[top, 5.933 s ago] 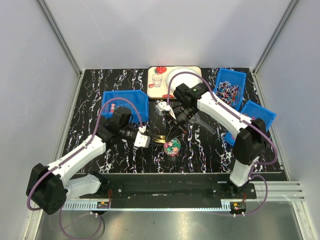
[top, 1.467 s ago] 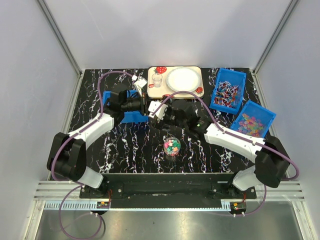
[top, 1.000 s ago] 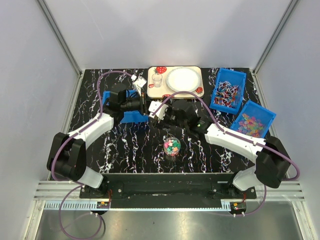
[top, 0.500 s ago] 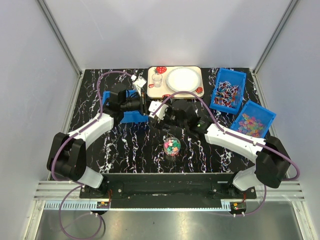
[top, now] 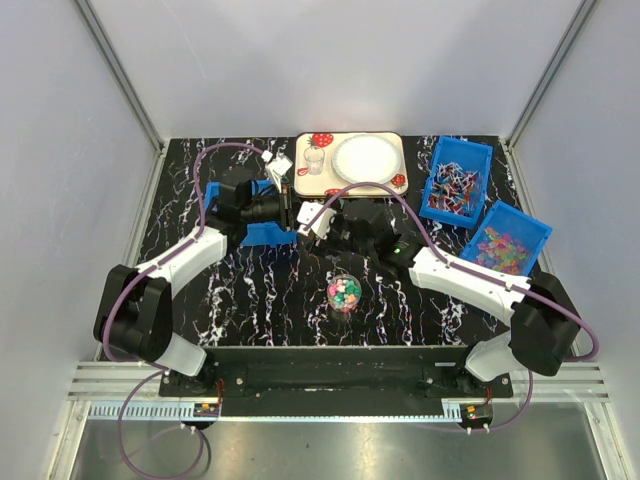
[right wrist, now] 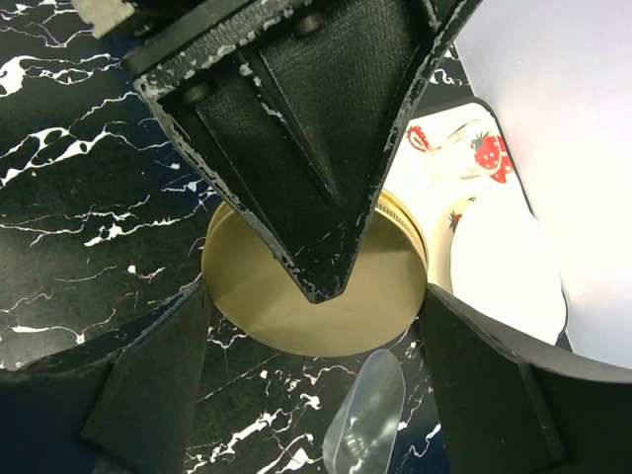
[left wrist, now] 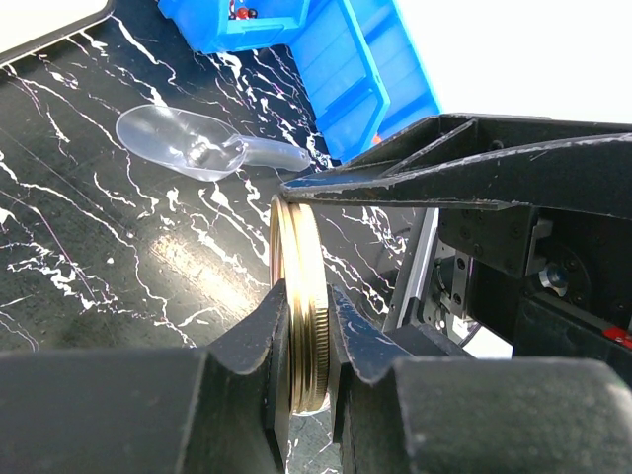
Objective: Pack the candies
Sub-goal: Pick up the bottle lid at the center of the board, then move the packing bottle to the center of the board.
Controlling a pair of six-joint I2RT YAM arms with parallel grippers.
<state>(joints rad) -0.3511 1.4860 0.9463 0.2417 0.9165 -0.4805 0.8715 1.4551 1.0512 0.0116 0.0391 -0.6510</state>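
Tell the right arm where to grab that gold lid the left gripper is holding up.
Grip the gold lid across its threaded rim, on the two sides left free. The left gripper pinches it on edge across its flat faces, so most of the rim is exposed. The right gripper is probably well placed: open, facing the lid's flat face, a finger on each side of the rim.

A black tabletop [top: 220, 300] veined with white marbling sits between plain pale-grey walls [top: 60, 150], framed by aluminium rails [top: 120, 75] under even light.

White arm links [top: 470, 281], black joints, purple cables [top: 205, 170]
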